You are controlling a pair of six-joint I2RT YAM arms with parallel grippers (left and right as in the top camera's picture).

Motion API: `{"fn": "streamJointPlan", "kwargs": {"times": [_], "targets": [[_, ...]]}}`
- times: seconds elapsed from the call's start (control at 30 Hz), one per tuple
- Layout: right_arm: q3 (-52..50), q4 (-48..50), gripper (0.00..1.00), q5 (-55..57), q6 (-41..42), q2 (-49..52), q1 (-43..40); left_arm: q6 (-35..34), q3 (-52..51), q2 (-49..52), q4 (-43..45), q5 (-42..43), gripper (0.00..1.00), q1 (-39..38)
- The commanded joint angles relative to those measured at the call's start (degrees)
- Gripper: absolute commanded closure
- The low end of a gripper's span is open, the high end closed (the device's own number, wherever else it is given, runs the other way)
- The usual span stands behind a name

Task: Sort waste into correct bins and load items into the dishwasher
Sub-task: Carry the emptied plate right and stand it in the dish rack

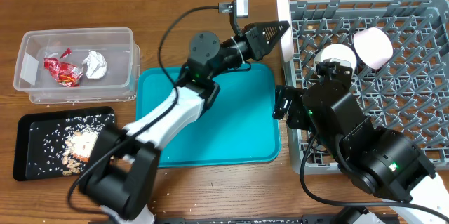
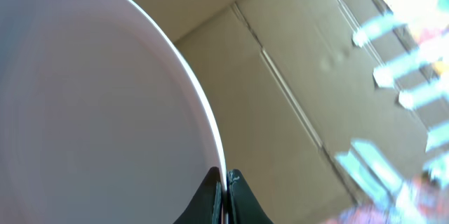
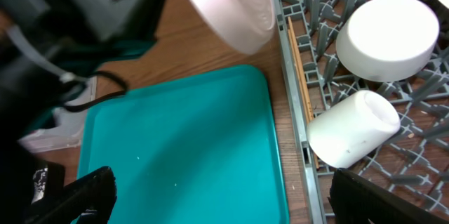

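I'm holding the white plate (image 1: 283, 3) up on its edge with the left gripper (image 1: 282, 30), jaws clamping tight on the rim. From overhead it's showing as a thin strip running near-to-far, with one face pointing sideways at the dish rack (image 1: 365, 3) and the other out over the teal tray (image 1: 231, 126). It's sitting right at the rack's left wall; can't tell if it's touching. The right gripper (image 3: 224, 199) is hanging by the tray's right edge, jaws wide apart.

Teal tray (image 1: 231, 112), wooden table (image 1: 84, 6)
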Motion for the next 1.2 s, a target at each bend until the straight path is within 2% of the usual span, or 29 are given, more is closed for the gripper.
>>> {"fn": "streamJointPlan", "kwargs": {"times": [0.0, 0.17, 0.33, 0.37, 0.4, 0.47, 0.5, 0.53, 0.63, 0.77, 0.97, 1.0, 1.1, 1.17], "targets": [[0.9, 0.3, 0.00, 0.5, 0.2, -0.2, 0.0, -11.5, 0.5, 5.6, 4.6, -5.6, 0.96, -1.6], [0.9, 0.3, 0.00, 0.5, 0.2, -0.2, 0.0, -14.5, 0.5, 11.1, 10.0, -5.3, 0.96, -2.5], [0.9, 0.3, 0.00, 0.5, 0.2, -0.2, 0.0, -14.4, 0.5, 12.6, 10.2, -3.5, 0.96, -2.6], [0.9, 0.3, 0.00, 0.5, 0.2, -0.2, 0.0, -13.8, 0.5, 12.5, 10.3, -3.1, 0.91, -2.6], [0.9, 0.3, 0.00, 0.5, 0.2, -0.2, 0.0, -13.6, 0.5, 12.5, 10.5, -2.7, 0.76, -2.6], [0.9, 0.3, 0.00, 0.5, 0.2, -0.2, 0.0, -13.3, 0.5, 12.5, 11.4, -1.3, 0.36, -2.5], [0.9, 0.3, 0.00, 0.5, 0.2, -0.2, 0.0, -13.1, 0.5, 12.3, 11.3, -0.3, 0.11, -2.4], [0.9, 0.3, 0.00, 0.5, 0.2, -0.2, 0.0, -12.7, 0.5, 12.1, 11.1, 0.8, 0.00, -2.3], [0.9, 0.3, 0.00, 0.5, 0.2, -0.2, 0.0, -11.3, 0.5, 9.9, 8.2, 3.3, 0.00, -1.7], [0.9, 0.3, 0.00, 0.5, 0.2, -0.2, 0.0, -1.9, 0.5, 2.5, -8.0, 3.5, 0.00, 0.4], [0.9, 0.3, 0.00, 0.5, 0.2, -0.2, 0.0, 16.9, 0.9, -15.0, -44.0, -2.0, 0.00, 7.3], [0.9, 0.3, 0.00, 0.5, 0.2, -0.2, 0.0, 21.1, 1.8, -19.4, -53.8, -4.1, 0.00, 9.2], [0.9, 0.3, 0.00, 0.5, 0.2, -0.2, 0.0, 30.9, 5.2, -27.5, -73.9, -11.5, 0.00, 12.0], [0.9, 0.3, 0.00, 0.5, 0.2, -0.2, 0.0, 38.1, 8.7, -32.3, -87.3, -19.5, 0.00, 12.3]]}}
